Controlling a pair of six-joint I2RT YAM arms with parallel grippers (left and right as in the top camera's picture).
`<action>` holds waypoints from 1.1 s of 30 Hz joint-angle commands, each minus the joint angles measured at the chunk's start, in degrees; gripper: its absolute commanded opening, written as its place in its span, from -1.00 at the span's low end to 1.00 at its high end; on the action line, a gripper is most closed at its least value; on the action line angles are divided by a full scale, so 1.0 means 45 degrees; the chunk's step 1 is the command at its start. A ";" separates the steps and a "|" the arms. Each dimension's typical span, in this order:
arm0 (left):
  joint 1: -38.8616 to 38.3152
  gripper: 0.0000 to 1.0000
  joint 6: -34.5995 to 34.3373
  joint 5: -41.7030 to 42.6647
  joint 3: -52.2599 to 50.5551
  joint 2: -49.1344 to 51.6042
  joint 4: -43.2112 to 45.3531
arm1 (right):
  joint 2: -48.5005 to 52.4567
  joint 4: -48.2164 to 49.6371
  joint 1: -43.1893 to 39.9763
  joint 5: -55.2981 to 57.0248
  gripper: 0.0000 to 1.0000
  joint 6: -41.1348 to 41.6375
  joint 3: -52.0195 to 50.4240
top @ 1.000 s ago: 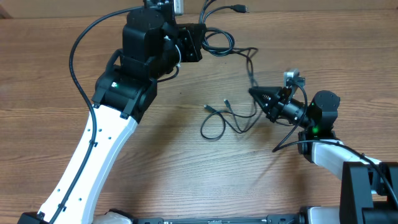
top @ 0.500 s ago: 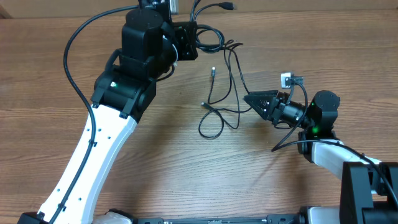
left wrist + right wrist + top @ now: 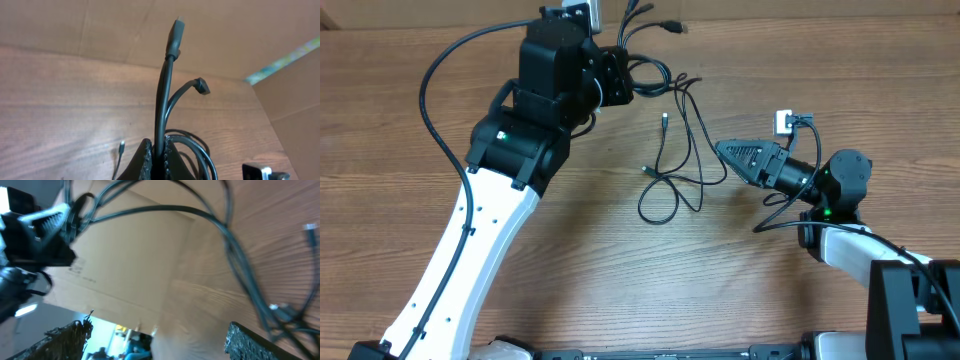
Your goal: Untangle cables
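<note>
- Left arm [image 3: 485, 240]: white link with small dark screw dots, topped by a bulky black housing [image 3: 520, 145] bearing a green light.
- Thick black cable [image 3: 432, 95] arcs beside that housing.
- Right hand [image 3: 724, 150]: black, tapered, rough finger pads [image 3: 250, 342].

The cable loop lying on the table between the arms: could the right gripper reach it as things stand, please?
Probably yes. The right gripper is open but points level, well above the cable loop; only other thin strands lie between, and no arm blocks the way.
</note>
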 commanded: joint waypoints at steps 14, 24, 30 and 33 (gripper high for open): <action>-0.1209 -0.91 -0.1258 0.0068 0.0257 0.1001 -0.0287 | -0.0092 0.2705 0.1773 0.2215 0.41 0.6198 0.0126; -0.1219 -0.92 -0.1253 0.0763 0.0257 0.1583 -0.0476 | -0.0092 0.3808 0.1933 0.2662 0.40 0.6411 0.0126; -0.1496 -0.92 -0.1248 0.0845 0.0257 0.1593 -0.0500 | -0.0092 0.3725 0.1933 0.3337 -0.04 0.6358 0.0126; -0.1690 -0.91 -0.1248 0.0845 0.0257 0.1588 -0.0525 | -0.0092 0.3721 0.1933 0.3551 -0.19 0.6358 0.0126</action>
